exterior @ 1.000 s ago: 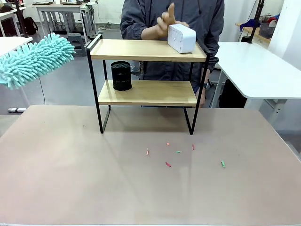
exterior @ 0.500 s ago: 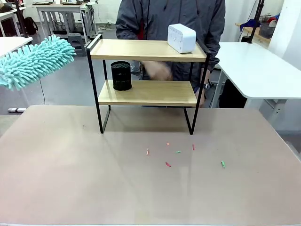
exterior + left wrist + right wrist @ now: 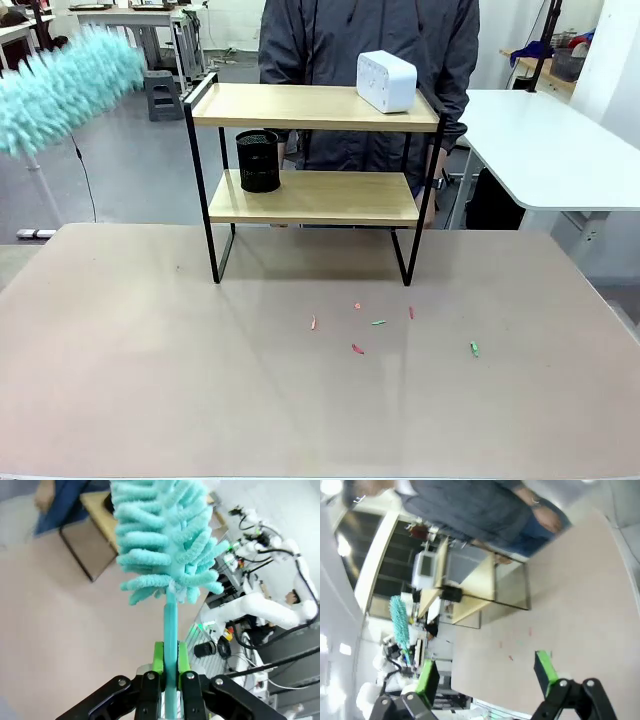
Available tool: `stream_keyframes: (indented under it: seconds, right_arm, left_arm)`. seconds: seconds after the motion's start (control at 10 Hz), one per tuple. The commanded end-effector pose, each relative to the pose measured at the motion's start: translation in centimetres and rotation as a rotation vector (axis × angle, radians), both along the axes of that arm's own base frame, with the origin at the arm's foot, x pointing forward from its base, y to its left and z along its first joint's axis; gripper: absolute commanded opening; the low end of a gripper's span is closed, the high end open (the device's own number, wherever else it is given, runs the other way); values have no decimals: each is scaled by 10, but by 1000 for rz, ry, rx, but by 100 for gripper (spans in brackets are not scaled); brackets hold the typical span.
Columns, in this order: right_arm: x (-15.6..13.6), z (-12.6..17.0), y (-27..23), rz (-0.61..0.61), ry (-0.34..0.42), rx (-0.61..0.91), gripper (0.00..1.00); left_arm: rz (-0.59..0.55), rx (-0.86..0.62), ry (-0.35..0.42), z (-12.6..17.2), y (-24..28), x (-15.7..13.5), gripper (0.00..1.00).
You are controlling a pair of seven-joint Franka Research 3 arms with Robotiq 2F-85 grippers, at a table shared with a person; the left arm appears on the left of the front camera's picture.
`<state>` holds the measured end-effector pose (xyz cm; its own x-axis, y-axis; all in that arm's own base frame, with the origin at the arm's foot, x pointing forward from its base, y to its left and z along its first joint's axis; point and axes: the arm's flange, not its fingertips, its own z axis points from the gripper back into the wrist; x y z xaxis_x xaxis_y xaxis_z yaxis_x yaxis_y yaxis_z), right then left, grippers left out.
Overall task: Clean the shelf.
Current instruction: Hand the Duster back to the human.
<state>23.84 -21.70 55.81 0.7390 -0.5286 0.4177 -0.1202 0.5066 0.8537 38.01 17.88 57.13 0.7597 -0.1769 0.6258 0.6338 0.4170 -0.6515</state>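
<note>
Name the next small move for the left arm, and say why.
Probably swing the duster right and down in front of the shelf, toward the right hand. The left hand is shut on its handle, the head hangs up and left of the shelf, and the white box sits at the right end.
</note>
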Motion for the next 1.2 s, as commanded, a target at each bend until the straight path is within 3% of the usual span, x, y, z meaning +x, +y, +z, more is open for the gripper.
stream_keyframes:
  seconds: [0.0,0.2,0.4,0.5,0.6,0.7,0.8,0.9,1.1]
  right_arm:
    - [39,54,81,251,-123,-80,100]
    - [38,38,182,571,-56,-230,100]
    - [9,-5,235,812,-11,-287,100]
    - [31,43,213,588,-23,-215,100]
    - [31,43,213,588,-23,-215,100]
    - [31,43,213,588,-23,-215,100]
    - [22,21,237,686,0,-235,100]
    - [39,27,246,663,18,-282,100]
    - [79,47,302,840,-37,-299,100]
  left_arm:
    - [-179,47,-194,33,-49,-33,12]
    - [-500,258,-121,42,-115,-39,12]
    - [-946,553,81,32,-190,-25,12]
    - [-1038,649,167,17,-214,-15,12]
    - [-635,314,-4,41,-181,-46,12]
    - [-635,314,-4,41,-181,-46,12]
    - [-780,408,79,14,-228,-29,12]
    - [-1002,400,76,13,-244,-21,12]
    - [-1282,475,104,21,-287,-5,12]
